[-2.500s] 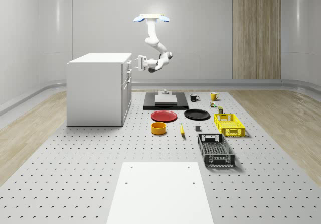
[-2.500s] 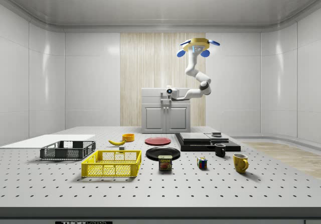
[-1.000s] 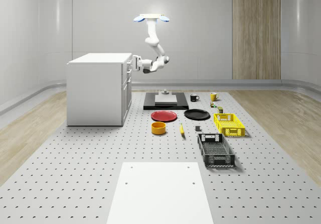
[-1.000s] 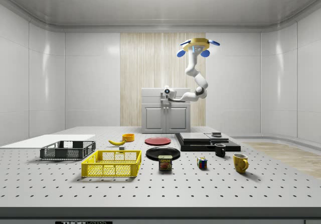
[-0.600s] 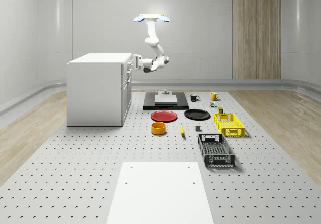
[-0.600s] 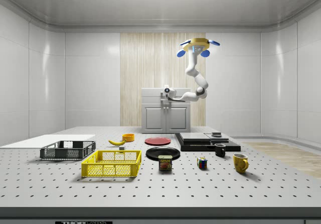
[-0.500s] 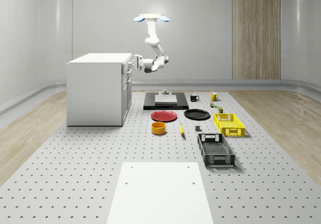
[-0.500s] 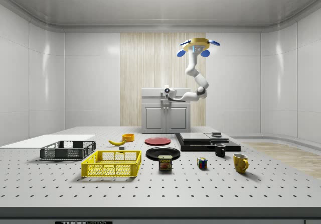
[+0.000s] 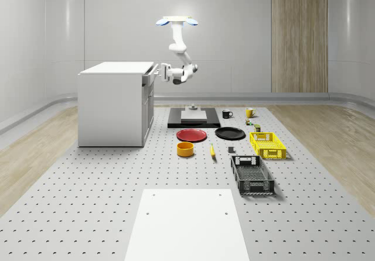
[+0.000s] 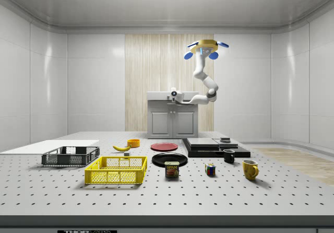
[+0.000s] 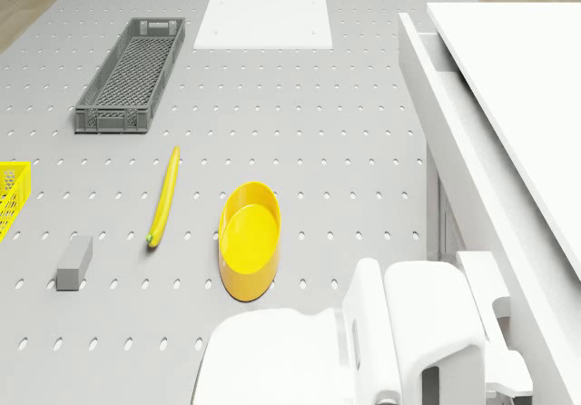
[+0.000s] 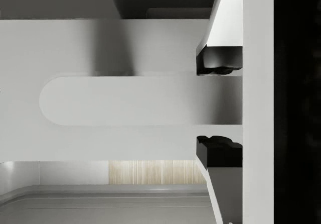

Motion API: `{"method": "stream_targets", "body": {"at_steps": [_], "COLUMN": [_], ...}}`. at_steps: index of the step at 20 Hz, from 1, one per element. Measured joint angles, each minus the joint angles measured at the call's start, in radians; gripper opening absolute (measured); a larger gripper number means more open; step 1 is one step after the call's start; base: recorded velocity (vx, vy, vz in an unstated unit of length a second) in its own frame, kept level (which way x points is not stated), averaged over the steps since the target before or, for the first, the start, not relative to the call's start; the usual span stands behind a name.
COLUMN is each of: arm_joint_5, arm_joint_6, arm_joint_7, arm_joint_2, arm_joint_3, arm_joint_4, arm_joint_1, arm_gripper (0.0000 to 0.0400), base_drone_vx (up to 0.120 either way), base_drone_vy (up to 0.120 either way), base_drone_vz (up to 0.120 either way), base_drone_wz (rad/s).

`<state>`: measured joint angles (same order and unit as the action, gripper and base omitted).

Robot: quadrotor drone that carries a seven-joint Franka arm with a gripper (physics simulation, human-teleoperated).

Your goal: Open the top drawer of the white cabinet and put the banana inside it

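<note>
I look first at the top drawer point(image 9: 149, 76) of the big white box-shaped cabinet point(image 9: 111, 104). It sticks out a little from the cabinet front, so I judge it is partly open and needs more pulling. Its long white bar handle point(image 12: 140, 101) lies across the front, right at my tool, and the pull has to go straight away from the cabinet, toward the whole-scene view's right.

My two-finger gripper point(image 12: 219, 106) sits on that handle. In the wrist view one dark pad point(image 12: 219, 63) is on one side of the bar and the other pad is on the other side. They look closed on it, holding it.

The long thin yellow banana point(image 9: 212, 151) lies flat on the grey table with holes point(image 9: 88, 202), well apart from the cabinet. It is just beside the round yellow bowl point(image 9: 185, 149), and its long side points toward the whole-scene camera.

My drone point(image 9: 177, 21) hovers in the air beside the cabinet, higher than its top, over the table.
</note>
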<state>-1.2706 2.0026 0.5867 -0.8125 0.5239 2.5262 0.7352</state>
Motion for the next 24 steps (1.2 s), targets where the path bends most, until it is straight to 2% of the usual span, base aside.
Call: {"method": "stream_targets", "body": {"at_steps": [1, 2, 3, 4, 6, 7, 13, 14, 15, 16, 19, 21, 22, 23, 24], "arm_joint_5": [0.009, 0.018, 0.042, 0.053, 0.079, 0.079, 0.146, 0.159, 0.196, 0.212, 0.235, 0.255, 0.266, 0.280, 0.297], "arm_joint_6": [-0.013, -0.030, -0.041, -0.052, -0.075, -0.089, -0.161, -0.172, -0.182, -0.167, -0.202, -0.226, -0.236, -0.246, -0.251], "arm_joint_7": [-0.035, -0.038, 0.025, 0.027, 0.022, -0.044, 0.008, 0.020, 0.093, 0.000, 0.012, 0.030, 0.003, 0.044, 0.076], "arm_joint_2": [-0.001, 0.012, -0.007, -0.014, -0.025, -0.011, -0.040, -0.044, -0.063, -0.068, -0.071, -0.077, -0.074, -0.064, -0.080], "arm_joint_3": [0.013, 0.028, 0.030, 0.040, 0.060, 0.079, 0.135, 0.146, 0.150, 0.170, 0.212, 0.237, 0.254, 0.269, 0.279], "arm_joint_4": [0.005, 0.013, -0.006, -0.007, -0.009, 0.004, -0.020, -0.025, -0.044, -0.033, -0.044, -0.058, -0.059, -0.061, -0.073], "arm_joint_1": [-0.007, -0.015, -0.022, -0.027, -0.039, -0.047, -0.081, -0.085, -0.085, -0.080, -0.081, -0.083, -0.083, -0.084, -0.077], "arm_gripper": [0.0157, 0.0201, 0.0180, 0.0164, 0.0164, 0.0175, 0.0130, 0.0136, 0.0220, 0.0208, 0.0154, 0.0139, 0.0136, 0.0220, 0.0260], "base_drone_vx": [0.000, 0.000, 0.000, 0.000, 0.000, 0.000, 0.000, 0.000, 0.000, 0.000, 0.000, 0.000, 0.000, 0.000, 0.000], "base_drone_vy": [0.000, 0.000, 0.000, 0.000, 0.000, 0.000, 0.000, 0.000, 0.000, 0.000, 0.000, 0.000, 0.000, 0.000, 0.080], "base_drone_vz": [0.000, 0.000, 0.000, 0.000, 0.000, 0.000, 0.000, 0.000, 0.000, 0.000, 0.000, 0.000, 0.000, 0.000, 0.000], "base_drone_wz": [0.000, 0.000, 0.000, 0.000, 0.000, 0.000, 0.000, 0.000, 0.000, 0.000, 0.000, 0.000, 0.000, 0.000, 0.000]}}
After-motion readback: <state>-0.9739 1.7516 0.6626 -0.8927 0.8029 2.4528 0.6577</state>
